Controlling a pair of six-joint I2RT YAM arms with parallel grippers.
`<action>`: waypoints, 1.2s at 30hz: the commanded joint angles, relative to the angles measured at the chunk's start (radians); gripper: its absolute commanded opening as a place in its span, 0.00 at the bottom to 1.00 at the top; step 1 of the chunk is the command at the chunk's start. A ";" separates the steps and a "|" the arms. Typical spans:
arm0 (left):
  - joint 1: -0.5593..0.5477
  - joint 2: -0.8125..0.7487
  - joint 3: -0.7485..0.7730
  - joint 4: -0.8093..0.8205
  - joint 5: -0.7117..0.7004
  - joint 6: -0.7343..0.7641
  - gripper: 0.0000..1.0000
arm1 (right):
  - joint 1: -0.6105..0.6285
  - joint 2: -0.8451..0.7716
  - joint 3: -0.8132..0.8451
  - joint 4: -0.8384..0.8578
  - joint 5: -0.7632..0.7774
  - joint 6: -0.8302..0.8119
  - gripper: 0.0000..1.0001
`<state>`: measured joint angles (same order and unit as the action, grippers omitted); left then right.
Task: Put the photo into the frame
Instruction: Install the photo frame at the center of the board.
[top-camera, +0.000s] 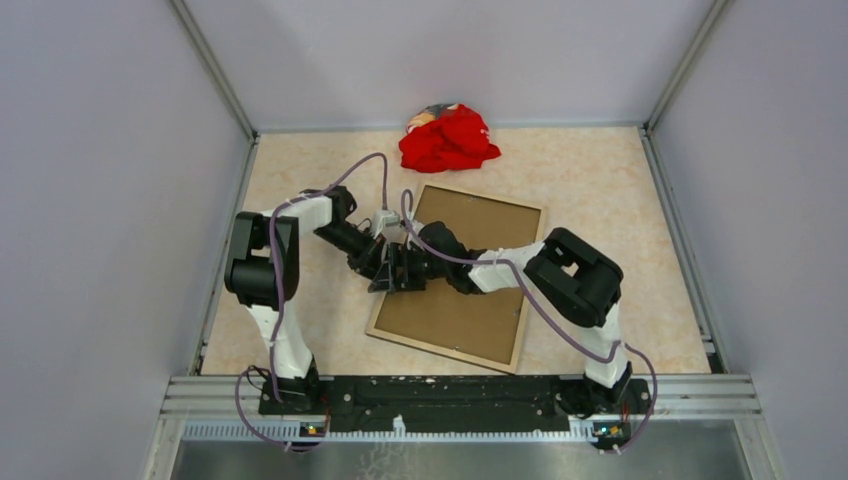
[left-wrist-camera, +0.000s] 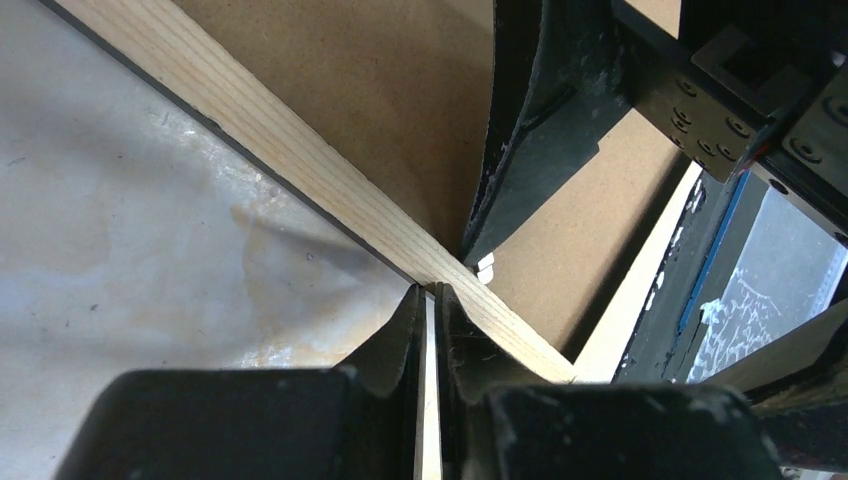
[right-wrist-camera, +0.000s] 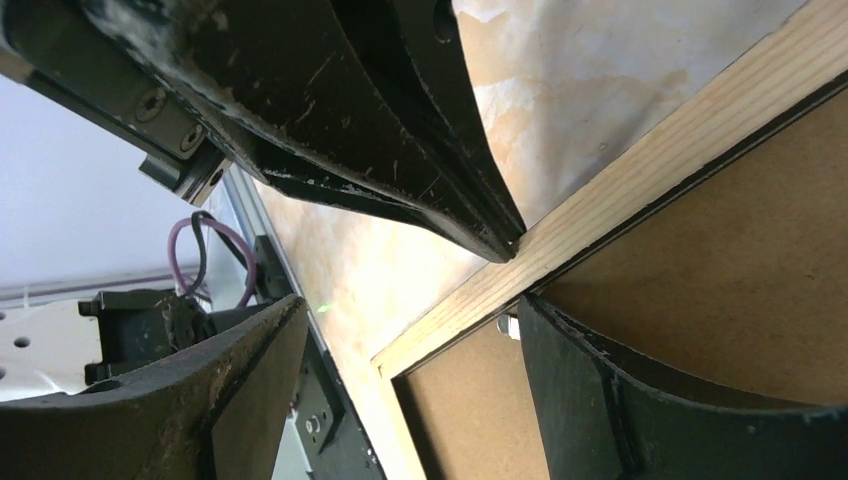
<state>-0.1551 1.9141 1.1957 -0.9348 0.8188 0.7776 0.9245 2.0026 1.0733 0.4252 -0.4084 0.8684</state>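
Observation:
The frame (top-camera: 529, 290) lies back up on the table, pale wood rim showing, with a brown hardboard backing sheet (top-camera: 470, 310) set inside it. The photo is hidden. My left gripper (left-wrist-camera: 432, 292) is shut, and its tips rest on the frame's left rim (left-wrist-camera: 280, 150), near the lower left corner. My right gripper (right-wrist-camera: 410, 300) is open and straddles that same rim (right-wrist-camera: 650, 160). One finger (right-wrist-camera: 600, 390) stands on the backing beside a small metal tab (right-wrist-camera: 507, 325), and the other hangs outside the frame. In the top view both grippers meet at the left edge (top-camera: 392, 272).
A crumpled red cloth (top-camera: 450, 138) lies at the back of the table, beyond the frame's far edge. Grey enclosure walls stand on three sides. A metal rail (top-camera: 450, 390) carrying the arm bases runs along the near edge.

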 joint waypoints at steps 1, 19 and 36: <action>-0.021 0.011 0.002 0.041 0.031 0.042 0.09 | 0.014 0.027 -0.013 0.040 -0.059 0.036 0.77; -0.021 -0.003 -0.010 0.044 0.019 0.037 0.09 | -0.052 -0.170 -0.073 -0.092 0.054 -0.095 0.82; -0.021 -0.009 -0.002 0.040 0.020 0.029 0.09 | 0.028 -0.052 -0.091 0.000 0.014 0.004 0.80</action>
<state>-0.1551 1.9141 1.1957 -0.9352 0.8188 0.7795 0.9298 1.9125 0.9554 0.4343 -0.3954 0.8581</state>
